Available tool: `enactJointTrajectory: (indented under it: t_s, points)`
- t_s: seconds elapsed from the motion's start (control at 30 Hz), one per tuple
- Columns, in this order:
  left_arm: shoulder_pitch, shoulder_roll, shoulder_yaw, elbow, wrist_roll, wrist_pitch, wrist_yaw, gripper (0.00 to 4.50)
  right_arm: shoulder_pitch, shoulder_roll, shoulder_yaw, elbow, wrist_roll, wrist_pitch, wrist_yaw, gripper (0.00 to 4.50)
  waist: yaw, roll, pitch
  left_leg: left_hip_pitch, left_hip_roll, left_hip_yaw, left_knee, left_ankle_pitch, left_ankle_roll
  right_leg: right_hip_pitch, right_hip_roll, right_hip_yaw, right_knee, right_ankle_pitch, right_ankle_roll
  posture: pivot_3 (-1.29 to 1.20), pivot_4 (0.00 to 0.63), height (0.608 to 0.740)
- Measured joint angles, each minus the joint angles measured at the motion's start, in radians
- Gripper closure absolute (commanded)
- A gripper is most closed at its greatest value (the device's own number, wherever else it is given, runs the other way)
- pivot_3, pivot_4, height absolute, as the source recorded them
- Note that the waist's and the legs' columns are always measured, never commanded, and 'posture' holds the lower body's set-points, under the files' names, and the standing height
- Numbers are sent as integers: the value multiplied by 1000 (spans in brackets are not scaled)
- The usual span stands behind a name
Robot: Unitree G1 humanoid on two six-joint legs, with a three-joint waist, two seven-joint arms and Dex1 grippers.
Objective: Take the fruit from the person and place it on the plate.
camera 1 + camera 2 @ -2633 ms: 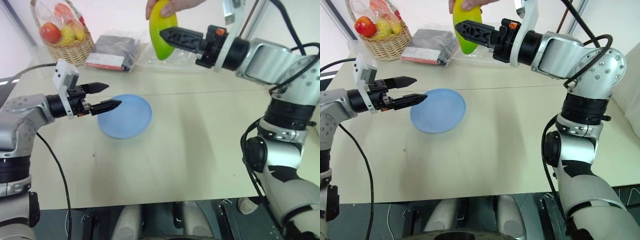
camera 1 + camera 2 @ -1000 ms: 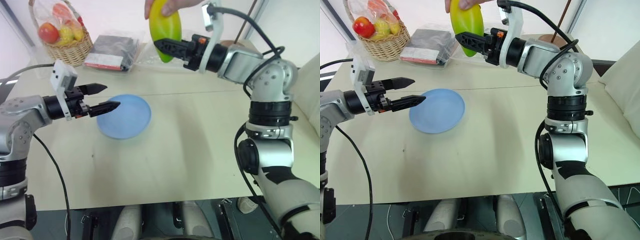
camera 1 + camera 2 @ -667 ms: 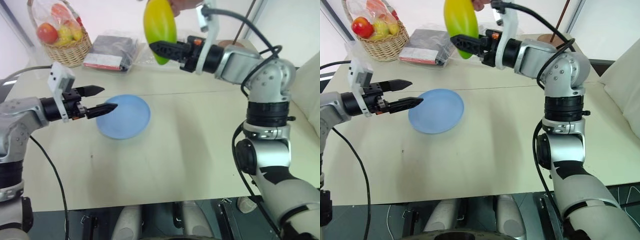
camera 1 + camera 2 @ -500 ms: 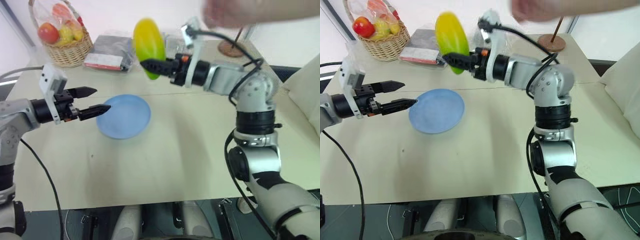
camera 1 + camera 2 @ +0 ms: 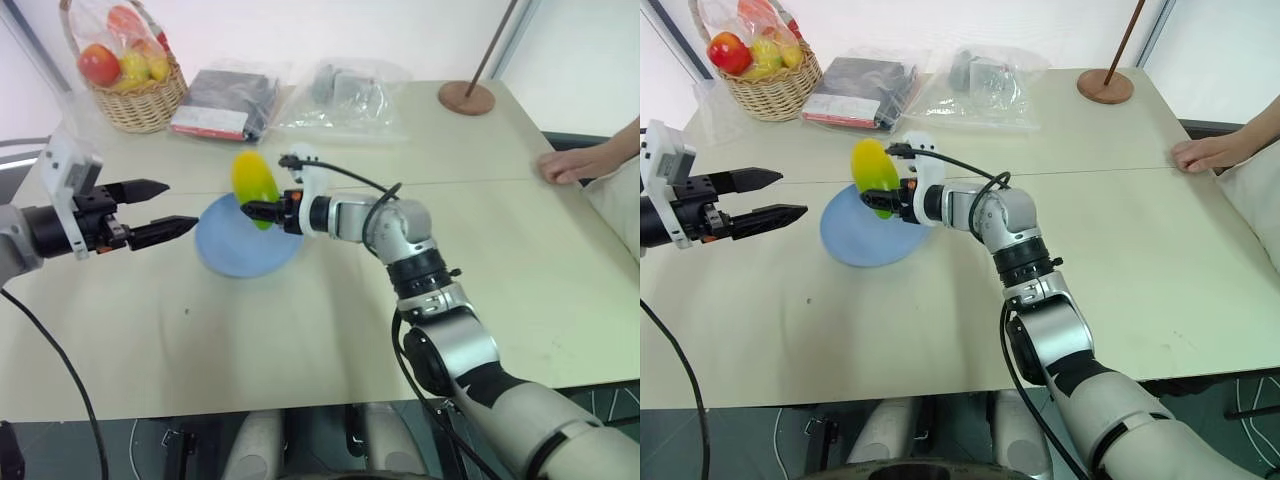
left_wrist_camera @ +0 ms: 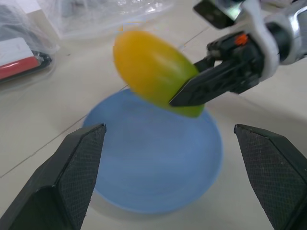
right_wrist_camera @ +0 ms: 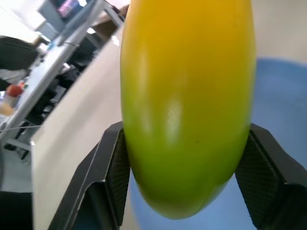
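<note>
The fruit [image 5: 254, 185], a yellow mango shading to green, hangs upright just above the far part of the light blue plate [image 5: 235, 255]. My right gripper [image 5: 256, 211] is shut on its lower green half; in the right wrist view the black fingers [image 7: 113, 168] press both sides of the mango [image 7: 187, 105]. To the left of the plate my left gripper [image 5: 178, 207] stands open and empty, pointing at the plate, and its wrist view looks across the plate [image 6: 158, 182] at the mango [image 6: 153, 72]. The person's hand [image 5: 568, 163] rests on the table's right edge, apart from the fruit.
A wicker basket [image 5: 135, 95] of bagged fruits stands at the far left. Beside it lie a black and red package [image 5: 225, 100] and a clear plastic bag [image 5: 345, 90]. A round wooden stand base [image 5: 466, 97] sits at the far right.
My right gripper has carried the mango down and to the left, from the person's hand to just above the plate. The person let go and drew the hand away to the right. My left gripper drifted slightly left.
</note>
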Motion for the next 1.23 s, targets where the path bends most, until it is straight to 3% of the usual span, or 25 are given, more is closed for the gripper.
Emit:
enactJointTrajectory:
  t_s: [0.2, 0.27, 0.37, 0.63, 0.73, 1.0, 1.23]
  points:
    - [16, 0, 14, -7, -11, 3, 6, 0, 60, 15, 45, 17, -90, -14, -5, 2084, -3, 0, 0, 0, 0, 0, 0, 0, 0, 0, 0, 0, 0, 0, 0, 0, 150, 740]
    - [22, 0, 14, -8, -12, 4, 6, 0, 68, 19, 47, 17, -104, -13, -6, 1057, -4, 0, 0, 0, 0, 0, 0, 0, 0, 0, 0, 0, 0, 0, 0, 0, 150, 740]
    - [31, 1, 15, -9, -16, 4, 6, 0, 75, 24, 47, 10, -115, -1, -5, 47, -8, 0, 0, 0, 0, -1, 0, 0, 0, 0, 0, 0, 0, 0, 0, 0, 150, 740]
    - [42, 2, 15, -34, -31, 19, 0, 0, 87, -42, 36, -181, -89, 112, 46, 47, -17, 0, 0, 0, 0, -1, -1, 0, 0, 0, -1, 0, 0, 0, 0, 0, 150, 740]
    - [57, 20, 15, -38, -37, 23, -17, 0, 88, -177, 22, -337, -55, 162, 107, 47, -15, 1, 0, 0, 0, -1, -1, 0, 0, 0, -1, -1, 0, 0, 0, 0, 150, 740]
    - [146, 51, 23, -38, -36, 20, -66, 0, 118, -608, -199, -748, 169, 296, 323, 47, -15, 0, 0, 0, 1, -1, -2, 0, 1, 1, 0, -1, -3, 0, 0, 0, 150, 740]
    - [162, 62, 33, -38, -35, 12, -89, 0, 234, -726, -285, -869, 304, 341, 374, 47, -20, 1, 1, 1, 1, 0, -2, 0, 1, 1, 1, 0, -2, 0, 0, 0, 150, 740]
